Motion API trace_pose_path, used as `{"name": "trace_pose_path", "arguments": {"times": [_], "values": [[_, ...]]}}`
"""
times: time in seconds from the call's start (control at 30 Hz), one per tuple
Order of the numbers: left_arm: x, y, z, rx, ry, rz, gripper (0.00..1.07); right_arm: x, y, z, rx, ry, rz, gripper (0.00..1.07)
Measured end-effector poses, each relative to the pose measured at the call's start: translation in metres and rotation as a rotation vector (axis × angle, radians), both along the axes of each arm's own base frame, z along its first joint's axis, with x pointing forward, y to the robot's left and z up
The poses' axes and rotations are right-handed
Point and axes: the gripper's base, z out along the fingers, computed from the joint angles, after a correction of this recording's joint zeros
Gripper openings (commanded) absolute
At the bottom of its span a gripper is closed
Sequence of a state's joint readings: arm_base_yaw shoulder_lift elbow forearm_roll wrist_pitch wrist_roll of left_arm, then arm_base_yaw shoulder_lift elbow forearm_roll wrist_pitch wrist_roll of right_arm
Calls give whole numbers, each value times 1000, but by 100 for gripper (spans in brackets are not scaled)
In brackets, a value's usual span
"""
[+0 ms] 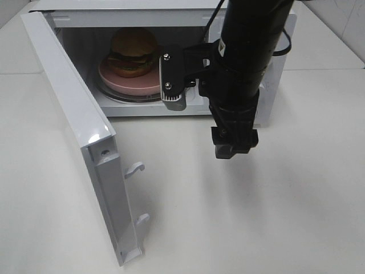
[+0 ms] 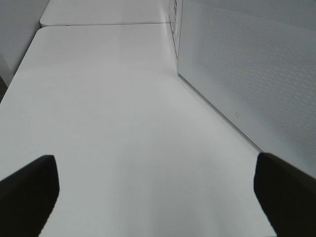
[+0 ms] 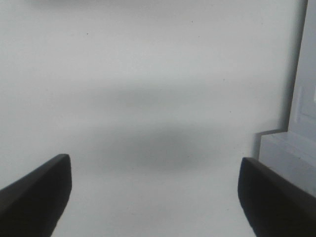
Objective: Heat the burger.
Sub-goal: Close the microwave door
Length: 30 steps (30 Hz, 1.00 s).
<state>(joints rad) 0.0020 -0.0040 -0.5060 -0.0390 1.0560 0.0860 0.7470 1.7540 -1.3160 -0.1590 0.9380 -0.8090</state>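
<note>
Burger [image 1: 134, 50]: on a pink plate [image 1: 128, 84] inside the open microwave [image 1: 142, 17], upper left of frame.
Door [image 1: 68, 97]: swung wide, at left.
Right pincer [image 1: 232, 149]: centre frame, above the table [image 1: 274, 217], fingers apart, empty.
Left pincer [image 2: 158, 195]: fingers apart, empty, over the table near the microwave.

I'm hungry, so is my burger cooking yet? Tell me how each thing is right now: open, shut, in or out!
microwave door: swung wide open
burger: inside the microwave, sitting upright on the plate
pink plate: inside, under the burger
left gripper: open, holding nothing
right gripper: open, holding nothing, outside the microwave
</note>
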Motion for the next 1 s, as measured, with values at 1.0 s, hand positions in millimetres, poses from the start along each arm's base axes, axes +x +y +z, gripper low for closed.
{"name": "trace_pose_path", "arguments": {"times": [1.0], "values": [[0,0,0,0,0,0,105,-67,-147,2,159,54,-779,74]]}}
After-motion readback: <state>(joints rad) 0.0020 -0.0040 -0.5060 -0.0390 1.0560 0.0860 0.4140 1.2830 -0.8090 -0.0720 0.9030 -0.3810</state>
